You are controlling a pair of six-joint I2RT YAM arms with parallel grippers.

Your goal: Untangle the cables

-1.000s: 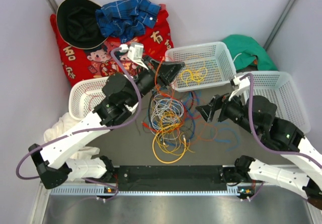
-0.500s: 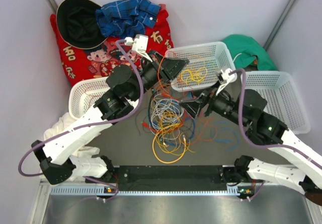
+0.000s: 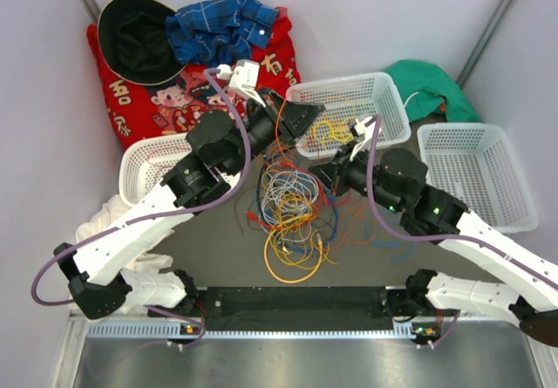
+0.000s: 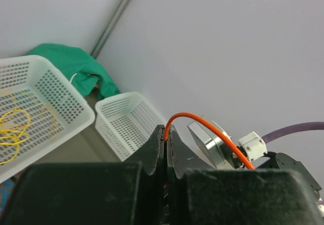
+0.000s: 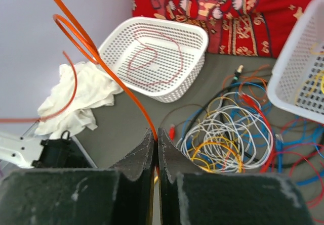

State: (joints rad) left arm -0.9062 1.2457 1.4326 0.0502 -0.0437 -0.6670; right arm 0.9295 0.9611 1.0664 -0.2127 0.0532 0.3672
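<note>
The grey desk (image 3: 218,248) carries three white baskets around the cable heap (image 3: 292,214), which lies in the middle. The left basket (image 3: 144,153) sits to the heap's left, the middle basket (image 3: 344,83) just behind it, and the right basket (image 3: 488,131) well to its right. Yellow cables (image 3: 336,129) already lie in the middle basket.

One orange cable (image 4: 185,115) runs up out of the heap. The left gripper (image 4: 166,131), raised behind the heap, is clamped on it with its jaws pressed together. The right gripper (image 5: 156,133), high above the heap's right rear edge, is also pinched tight on the same orange strand, lower down.

The step in hand looks like drawing this one cable free of the rest. To do it well, the two grips should likely move apart slowly along the strand's own line, so its loops slide out rather than cinch. Watch the heap: if grey-white or blue coils lift with it, ease off and pull from another angle. A hard tug risks dragging the whole heap, or the strand slipping from the thin jaws.
</note>
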